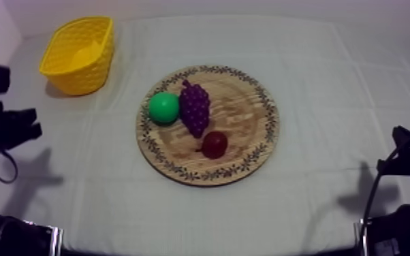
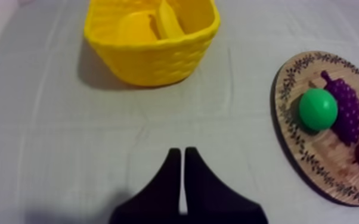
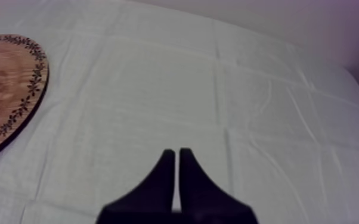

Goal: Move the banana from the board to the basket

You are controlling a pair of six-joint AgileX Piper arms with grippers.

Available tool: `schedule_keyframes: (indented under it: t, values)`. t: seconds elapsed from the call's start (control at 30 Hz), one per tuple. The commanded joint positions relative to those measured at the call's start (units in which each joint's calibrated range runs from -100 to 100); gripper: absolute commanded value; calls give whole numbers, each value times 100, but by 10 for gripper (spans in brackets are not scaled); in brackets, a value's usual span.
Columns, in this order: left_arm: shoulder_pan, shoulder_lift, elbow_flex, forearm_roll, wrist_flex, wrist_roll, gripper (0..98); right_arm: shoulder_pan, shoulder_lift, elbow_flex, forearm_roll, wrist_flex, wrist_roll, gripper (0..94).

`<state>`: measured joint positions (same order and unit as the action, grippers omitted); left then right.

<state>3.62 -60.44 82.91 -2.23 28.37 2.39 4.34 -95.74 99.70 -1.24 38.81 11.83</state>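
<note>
You will find the banana (image 2: 169, 18) lying inside the yellow basket (image 2: 152, 59), not on the board. From the left wrist camera it reads as a smooth, pale yellow, elongated piece leaning against the far inner wall, with a second smooth yellow shape just beside it. Both are so close in colour to the woven wall that you cannot tell whether that second shape is part of the banana or the inner side of the basket, and the near rim hides whatever lies lower down. From above, the basket's inside shows a smooth yellow patch with no clear outline. The basket stands on the grey-white cloth (image 1: 330, 88) at the far left of the table, well apart from the round wooden board (image 1: 248, 146). The board holds three things: a round green fruit (image 1: 163, 107) touching the left side of a bunch of grapes (image 1: 195, 109), and a small red fruit (image 1: 214, 144) just below the grapes' tip. In the right wrist view the board is cut off, so you see its patterned rim and some bare wood. Your left gripper (image 2: 183, 156) sits over bare cloth on the near side of the basket, fingers pressed together into a narrow wedge and gripping nothing. Your right gripper (image 3: 176, 156) is over bare cloth beside the board, its fingers likewise closed together and empty.
</note>
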Motion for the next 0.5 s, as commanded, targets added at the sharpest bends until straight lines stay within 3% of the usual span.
schedule_keyframes:
  t: [0.0,0.47]
  values:
    - [-32,-1321,502,-4,219,-96,1,2,-2,-3,-1,-2,1,4]
    - [-25,-3478,1467,-1,878,-116,1,2,-2,-3,-1,-2,1,4]
